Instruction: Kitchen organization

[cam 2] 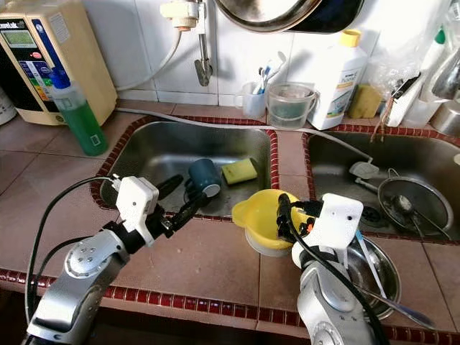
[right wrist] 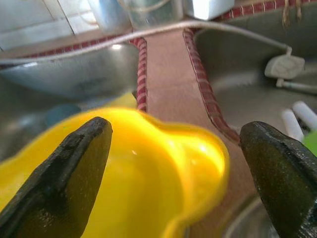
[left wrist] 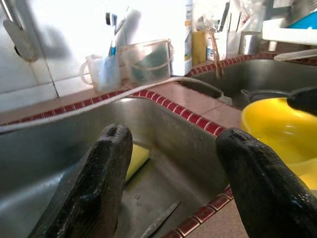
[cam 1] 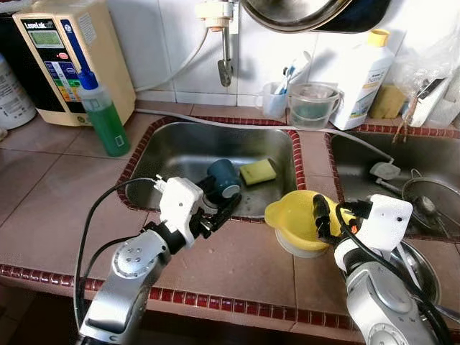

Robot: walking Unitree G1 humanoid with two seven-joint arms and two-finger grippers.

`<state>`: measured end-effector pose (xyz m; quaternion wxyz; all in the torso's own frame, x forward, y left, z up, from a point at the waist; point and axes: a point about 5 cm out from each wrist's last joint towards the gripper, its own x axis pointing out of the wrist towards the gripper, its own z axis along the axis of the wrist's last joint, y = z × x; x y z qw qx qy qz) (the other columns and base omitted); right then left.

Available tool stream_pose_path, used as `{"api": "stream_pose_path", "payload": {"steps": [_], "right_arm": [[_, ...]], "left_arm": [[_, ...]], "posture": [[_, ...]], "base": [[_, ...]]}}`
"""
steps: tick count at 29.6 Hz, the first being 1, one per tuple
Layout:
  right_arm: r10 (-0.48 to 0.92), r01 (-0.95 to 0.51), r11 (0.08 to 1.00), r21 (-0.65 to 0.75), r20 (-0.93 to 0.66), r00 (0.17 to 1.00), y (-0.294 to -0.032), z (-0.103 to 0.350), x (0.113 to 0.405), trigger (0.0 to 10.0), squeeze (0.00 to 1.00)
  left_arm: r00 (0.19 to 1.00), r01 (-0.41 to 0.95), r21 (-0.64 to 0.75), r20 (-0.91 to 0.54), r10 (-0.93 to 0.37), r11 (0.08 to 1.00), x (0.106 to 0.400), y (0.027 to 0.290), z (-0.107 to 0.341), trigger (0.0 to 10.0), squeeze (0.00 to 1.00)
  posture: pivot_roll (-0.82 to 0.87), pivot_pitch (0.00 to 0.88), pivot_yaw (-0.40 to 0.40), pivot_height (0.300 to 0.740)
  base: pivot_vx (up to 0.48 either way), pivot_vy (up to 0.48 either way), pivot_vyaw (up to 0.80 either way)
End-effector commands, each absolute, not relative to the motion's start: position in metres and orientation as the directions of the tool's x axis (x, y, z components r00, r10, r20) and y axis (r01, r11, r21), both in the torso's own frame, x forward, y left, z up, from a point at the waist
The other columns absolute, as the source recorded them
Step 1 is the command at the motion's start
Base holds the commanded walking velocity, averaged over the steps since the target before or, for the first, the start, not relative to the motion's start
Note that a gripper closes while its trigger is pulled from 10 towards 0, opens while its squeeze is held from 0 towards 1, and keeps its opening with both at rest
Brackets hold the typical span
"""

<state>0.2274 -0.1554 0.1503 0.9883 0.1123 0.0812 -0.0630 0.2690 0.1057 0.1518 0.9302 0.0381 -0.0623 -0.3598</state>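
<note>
A yellow plastic bowl (cam 1: 291, 215) sits on a white base on the tiled strip between the two sinks. My right gripper (cam 1: 332, 214) is at its right rim, open. In the right wrist view the bowl (right wrist: 148, 183) lies between the two spread fingers. My left gripper (cam 1: 221, 198) hovers open over the front edge of the left sink (cam 1: 172, 144), holding nothing. Just beyond its fingertips a dark blue mug (cam 1: 224, 176) lies on its side in that sink, beside a yellow sponge (cam 1: 257, 171).
A green soap bottle (cam 1: 103, 115) and a beige water machine (cam 1: 65, 57) stand at the back left. Cups, a clear jug (cam 1: 313, 104) and a white bottle (cam 1: 365, 72) line the wall. The right sink (cam 2: 338, 165) holds a strainer; a steel bowl (cam 2: 374, 266) with utensils sits by my right arm.
</note>
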Motion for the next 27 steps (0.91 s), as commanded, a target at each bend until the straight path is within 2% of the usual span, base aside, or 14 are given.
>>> {"api": "stream_pose_path", "payload": {"steps": [1,9,10,11,12,13,17,18,19,20,22,26,27], "right_arm": [[-0.093,0.127,0.969,0.211,-0.165,0.982,-0.153,0.154,0.223,10.0,0.00],[-0.103,0.142,0.967,0.211,-0.186,0.977,-0.158,0.148,0.222,10.0,0.00],[-0.104,0.144,0.966,0.213,-0.186,0.977,-0.158,0.148,0.223,7.6,0.00],[-0.106,0.146,0.965,0.216,-0.185,0.977,-0.158,0.148,0.224,7.1,0.00],[-0.108,0.148,0.964,0.220,-0.184,0.977,-0.157,0.148,0.224,4.3,0.00],[-0.110,0.151,0.963,0.222,-0.184,0.977,-0.157,0.148,0.225,3.7,0.00],[-0.118,0.158,0.962,0.222,-0.184,0.976,-0.159,0.149,0.226,3.5,0.00],[-0.121,0.161,0.962,0.221,-0.184,0.976,-0.159,0.149,0.226,0.2,0.00],[-0.123,0.163,0.962,0.219,-0.184,0.975,-0.160,0.149,0.226,0.8,0.00],[-0.124,0.163,0.962,0.220,-0.183,0.975,-0.160,0.149,0.226,3.3,0.00],[-0.126,0.165,0.961,0.222,-0.182,0.975,-0.160,0.149,0.227,1.9,0.00],[-0.128,0.168,0.960,0.224,-0.182,0.975,-0.160,0.149,0.227,2.0,0.00],[-0.128,0.168,0.960,0.223,-0.183,0.975,-0.160,0.149,0.227,1.2,0.00]], "left_arm": [[0.725,0.668,0.129,0.108,-0.680,0.732,0.268,0.108,0.157,10.0,0.00],[0.712,0.680,0.128,0.122,-0.692,0.722,0.266,0.104,0.159,10.0,0.00],[0.709,0.683,0.127,0.122,-0.694,0.720,0.265,0.104,0.159,10.0,0.00],[0.702,0.689,0.133,0.122,-0.702,0.712,0.264,0.103,0.159,10.0,0.00],[0.689,0.701,0.139,0.121,-0.715,0.699,0.261,0.101,0.159,10.0,0.00],[0.683,0.708,0.137,0.119,-0.721,0.693,0.260,0.101,0.159,10.0,0.00],[0.646,0.743,0.154,0.090,-0.758,0.651,0.253,0.099,0.155,10.0,0.00],[0.632,0.756,0.156,0.079,-0.771,0.635,0.249,0.098,0.152,10.0,0.00],[0.621,0.766,0.157,0.069,-0.781,0.623,0.247,0.098,0.150,10.0,0.00],[0.611,0.776,0.155,0.061,-0.790,0.612,0.244,0.097,0.149,10.0,0.00],[0.588,0.791,0.174,0.046,-0.807,0.586,0.240,0.097,0.147,10.0,0.00],[0.571,0.804,0.182,0.033,-0.820,0.567,0.237,0.097,0.146,10.0,0.00],[0.572,0.803,0.183,0.034,-0.820,0.568,0.238,0.097,0.146,10.0,0.00]], "posture": [[-0.21,0.062,0.044,0.740],[-0.21,0.060,0.044,0.740],[-0.21,0.059,0.045,0.740],[-0.21,0.059,0.044,0.740],[-0.21,0.061,0.046,0.740],[-0.21,0.061,0.046,0.740],[-0.20,0.063,0.047,0.740],[-0.20,0.066,0.048,0.740],[-0.20,0.065,0.048,0.740],[-0.20,0.066,0.050,0.740],[-0.20,0.069,0.051,0.740],[-0.20,0.073,0.051,0.740],[-0.20,0.075,0.052,0.740]], "base": [[0.000,0.000,0.00],[0.000,0.000,0.00],[0.000,0.000,0.00],[0.000,0.000,0.00],[0.000,0.000,0.00],[0.000,0.000,0.00],[0.000,0.000,0.00],[0.000,0.000,0.00],[0.000,0.000,0.00],[0.000,0.000,0.00],[0.000,0.000,0.00],[0.000,0.000,0.00],[0.000,0.000,0.00]]}}
